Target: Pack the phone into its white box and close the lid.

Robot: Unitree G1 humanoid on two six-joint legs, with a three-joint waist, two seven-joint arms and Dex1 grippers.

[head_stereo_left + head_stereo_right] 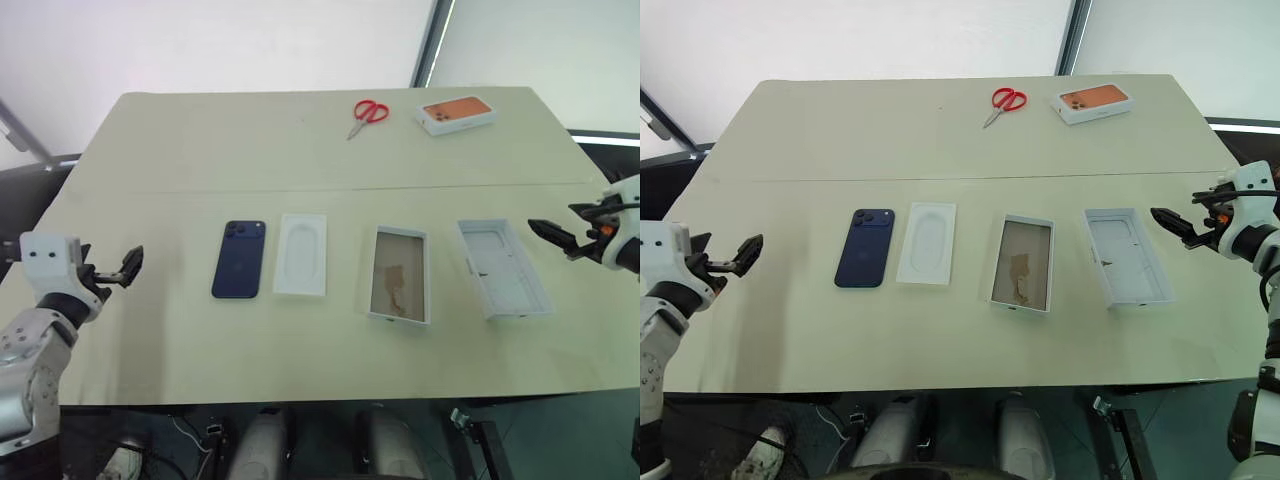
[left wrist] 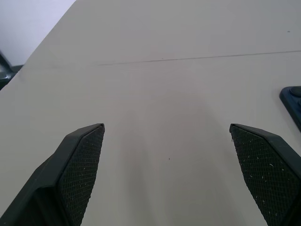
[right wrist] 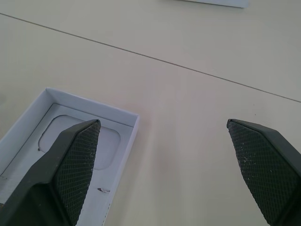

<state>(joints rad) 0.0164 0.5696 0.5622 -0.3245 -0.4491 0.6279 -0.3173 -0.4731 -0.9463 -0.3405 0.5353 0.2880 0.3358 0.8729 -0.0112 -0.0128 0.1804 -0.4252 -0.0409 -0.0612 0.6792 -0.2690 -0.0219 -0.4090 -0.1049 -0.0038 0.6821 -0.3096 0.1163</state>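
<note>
Pale cream tabletop (image 1: pixel 180 340), matt and smooth with one thin seam running across it, fills the scene under a bright white wall.

Both tools hang just above that surface with nothing in them. At the table's left edge the left gripper (image 1: pixel 128 267) has its two black fingers spread as wide as they go; their cross-hatched pads (image 2: pixel 84 165) frame only bare table. At the right edge the right gripper (image 1: pixel 1172 224) is equally wide open and empty, its tips near the far end of the lid (image 1: pixel 1127 256) but not touching it.

Four things lie in a row, each apart from the next. Leftmost is the phone (image 1: pixel 239 259), a slim dark navy-blue glossy slab with rounded corners, face down, its camera square at the far end. Just beside it lies a thin flat white insert (image 1: pixel 301 254) with a rounded recess. Next comes the white box (image 1: pixel 400 274), a shallow thin-walled cardboard tray with a brownish, patchy floor, open and unfilled. Rightmost, the lid, a deeper white cardboard shell, rests open side up and slightly skewed.

Nothing stands between phone and tray except the insert. At the far edge lie red-handled scissors (image 1: pixel 367 114) and a white box with an orange top (image 1: pixel 457 113), well apart from the row.
</note>
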